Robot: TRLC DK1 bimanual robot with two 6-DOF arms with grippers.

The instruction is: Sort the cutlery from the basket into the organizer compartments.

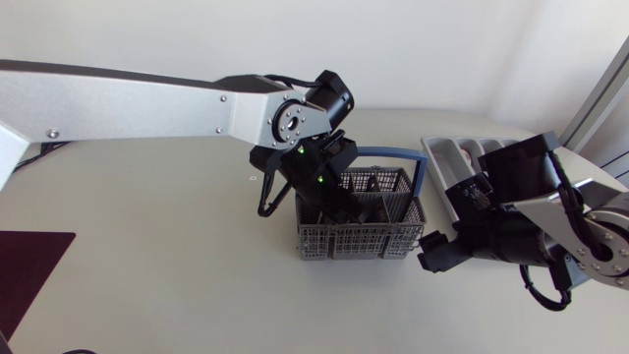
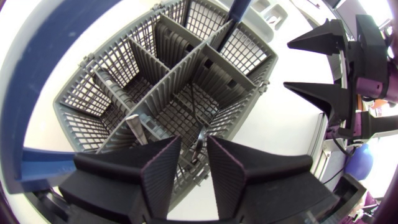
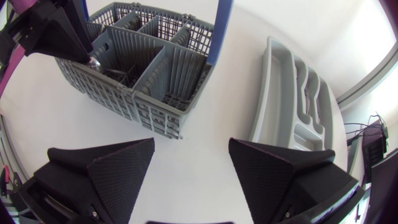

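Note:
The grey cutlery basket (image 1: 364, 239) (image 2: 124, 68) (image 3: 155, 106) with a blue handle (image 1: 418, 172) stands mid-table. My left gripper (image 1: 339, 205) (image 2: 194, 165) reaches down into it, its fingers nearly together on a thin metal cutlery piece (image 2: 198, 142) (image 3: 93, 61) standing in a front compartment. Another silver handle (image 2: 138, 129) leans beside it. The grey organizer (image 1: 447, 162) (image 3: 280, 93) lies to the basket's right, some cutlery already in its compartments. My right gripper (image 1: 432, 254) (image 3: 189, 168) (image 2: 289, 64) hovers low beside the basket's right end, open with nothing between its fingers.
A dark red mat (image 1: 29, 270) lies at the table's front left corner. The left arm's long link spans the table from the left edge to the basket. White tabletop surrounds the basket and organizer.

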